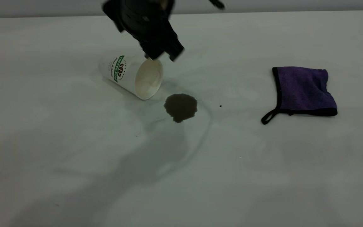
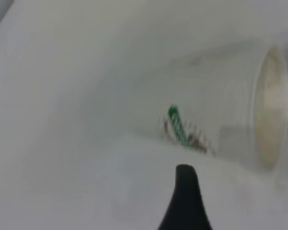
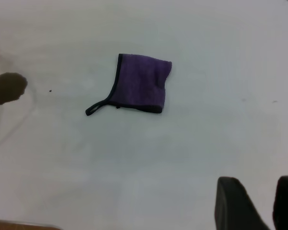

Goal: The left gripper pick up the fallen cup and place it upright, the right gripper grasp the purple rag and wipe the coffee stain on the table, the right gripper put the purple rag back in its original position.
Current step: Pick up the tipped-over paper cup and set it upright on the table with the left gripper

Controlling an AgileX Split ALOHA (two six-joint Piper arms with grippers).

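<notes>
The left end effector hangs just above the rim of the fallen paper cup, which lies on its side on the white counter with its mouth turned toward the coffee stain just beside it. Its fingers are spread wide, though only one dark fingertip shows in the left wrist view, with nothing held. To do the pick well, the fingers should probably straddle the cup's wall near the rim, close gently so the paper does not crush, then tip the cup onto its base clear of the puddle. The right end effector sits well apart from the purple rag, its fingers a little apart and empty. Counted: one cup, one stain, one rag, two end effectors.
</notes>
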